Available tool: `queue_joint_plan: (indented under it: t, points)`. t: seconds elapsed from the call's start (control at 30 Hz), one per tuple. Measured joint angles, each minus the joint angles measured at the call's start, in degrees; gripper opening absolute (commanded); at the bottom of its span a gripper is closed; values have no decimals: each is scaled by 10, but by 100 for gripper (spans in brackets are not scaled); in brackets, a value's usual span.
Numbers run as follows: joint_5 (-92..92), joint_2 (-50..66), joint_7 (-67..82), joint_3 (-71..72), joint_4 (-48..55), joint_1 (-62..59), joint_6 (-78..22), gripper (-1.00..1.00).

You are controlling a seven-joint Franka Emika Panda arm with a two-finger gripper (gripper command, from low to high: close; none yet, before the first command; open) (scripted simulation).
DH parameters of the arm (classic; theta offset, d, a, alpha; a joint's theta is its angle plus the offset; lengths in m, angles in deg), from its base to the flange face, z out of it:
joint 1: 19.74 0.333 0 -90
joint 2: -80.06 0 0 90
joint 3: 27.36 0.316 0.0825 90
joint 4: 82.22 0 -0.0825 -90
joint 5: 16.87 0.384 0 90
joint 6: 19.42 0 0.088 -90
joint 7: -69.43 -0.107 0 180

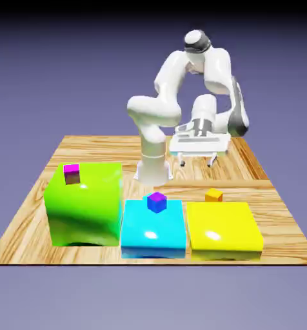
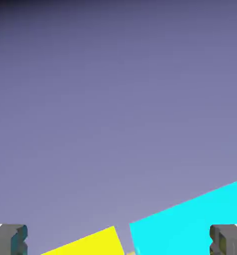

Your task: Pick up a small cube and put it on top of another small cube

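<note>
1. Nothing of the job is done yet, as far as I can judge. No small cube sits on another small cube anywhere on the table (image 1: 46, 222).
2. My gripper (image 1: 197, 158) is spread wide with nothing between the fingers. In the hand view the two fingertips (image 2: 9, 240) stand far apart at the bottom corners, and only backdrop and block edges show between them.
3. The small teal cube I am meant to fetch shows in neither view. It may be hidden behind a block or my own arm, and I cannot tell which.
4. The small cubes I can see are these:
   - a magenta cube (image 1: 71, 173) on the green block (image 1: 85, 206);
   - a purple cube (image 1: 157, 202) on the cyan block (image 1: 153, 229);
   - an orange cube (image 1: 213, 194) just behind the yellow block (image 1: 224, 229).
5. My gripper hangs near my base at the far side of the table, well apart from all three blocks.
6. The hand view looks mostly at the backdrop. Only a corner of the yellow block (image 2: 85, 244) and of the cyan block (image 2: 190, 219) shows at its lower edge.
7. What is left is the whole job: find the teal cube, come down over it, close on it, lift it and set it on another small cube.
</note>
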Motion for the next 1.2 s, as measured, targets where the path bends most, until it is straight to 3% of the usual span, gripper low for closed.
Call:
queue_joint_plan:
  t: [0.77, 0.97, 1.0, 1.2]
  points:
    - [528, -75, 82, 457, 7, -183, 71, 0]
    - [548, -199, 75, 499, 51, -242, -19, 0]
    - [550, -209, 75, 502, 54, -246, -27, -100]
    - [535, -126, 79, 474, 25, -207, 33, -100]
